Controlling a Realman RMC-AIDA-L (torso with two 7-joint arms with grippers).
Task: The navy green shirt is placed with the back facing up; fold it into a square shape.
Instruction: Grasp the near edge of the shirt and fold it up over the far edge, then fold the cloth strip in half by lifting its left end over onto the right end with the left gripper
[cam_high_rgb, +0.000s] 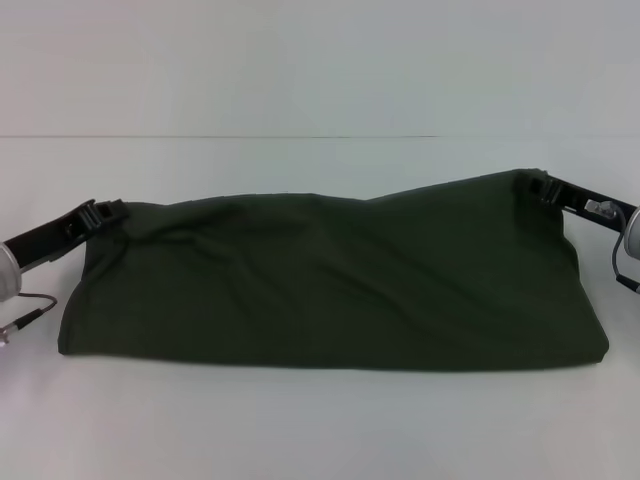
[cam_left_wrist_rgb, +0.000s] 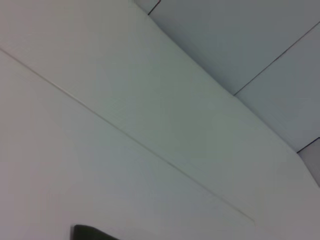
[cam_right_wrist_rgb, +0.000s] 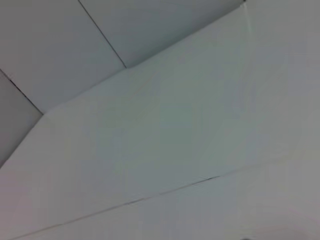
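The navy green shirt (cam_high_rgb: 330, 285) lies across the white table as a wide folded band, its front edge near me. My left gripper (cam_high_rgb: 108, 212) is at the shirt's far left corner, shut on the fabric. At the far right corner my right gripper (cam_high_rgb: 531, 184) is shut on the cloth too and holds that corner a little higher than the left one. The top edge sags between the two grippers. A dark sliver (cam_left_wrist_rgb: 94, 233) shows at the edge of the left wrist view; I cannot tell what it is. The right wrist view shows no shirt.
The white table (cam_high_rgb: 320, 430) runs beyond the shirt on all sides, with a thin seam line (cam_high_rgb: 250, 137) across the back. Wall panels show past the table edge in both wrist views. A cable (cam_high_rgb: 30, 315) hangs by my left arm.
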